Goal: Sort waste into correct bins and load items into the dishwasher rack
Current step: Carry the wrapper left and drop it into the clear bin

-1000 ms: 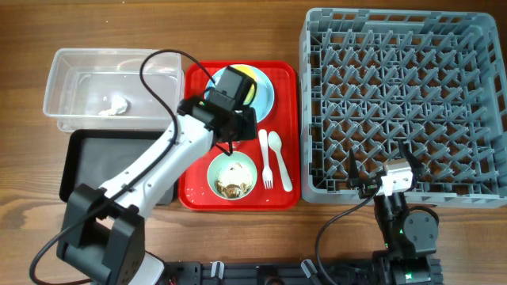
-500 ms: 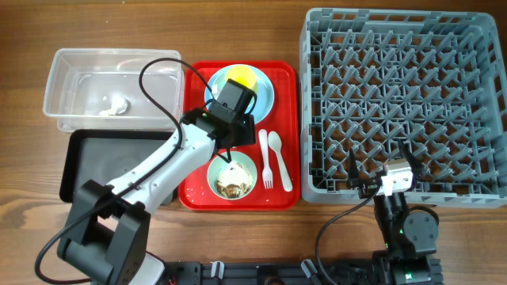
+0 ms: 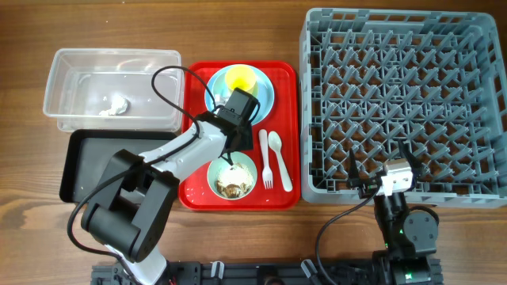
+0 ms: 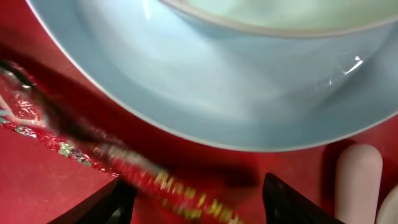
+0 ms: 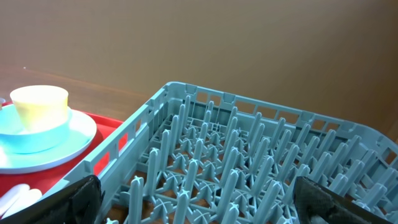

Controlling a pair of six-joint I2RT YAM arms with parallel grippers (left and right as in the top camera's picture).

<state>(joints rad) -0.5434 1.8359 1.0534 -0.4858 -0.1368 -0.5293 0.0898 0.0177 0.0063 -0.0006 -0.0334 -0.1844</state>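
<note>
My left gripper [image 3: 238, 131] is low over the red tray, between the light blue plate [image 3: 265, 93] and the pale bowl [image 3: 232, 176]. In the left wrist view it [image 4: 199, 208] is open, with the red-and-white wrapper [image 4: 155, 183] lying blurred on the tray between its fingers, just below the plate's rim [image 4: 217, 112]. The yellow cup [image 3: 240, 77] stands on the plate. The bowl holds brownish food scraps [image 3: 231, 188]. A crumpled tissue [image 3: 115, 105] lies in the clear tub [image 3: 71, 63]. My right gripper [image 5: 205, 205] is open and empty at the front edge of the grey rack [image 3: 404, 99].
The black tray [image 3: 87, 162] lies in front of the clear tub. A white fork [image 3: 265, 158] and spoon [image 3: 277, 154] lie on the red tray [image 3: 198, 194], right of my left gripper. The right wrist view shows the rack's pegs [image 5: 249, 162] and the cup [image 5: 38, 102].
My left gripper has moved from above the plate toward the front, uncovering the yellow cup, and has come down onto the wrapper's place. The right arm has not moved.
</note>
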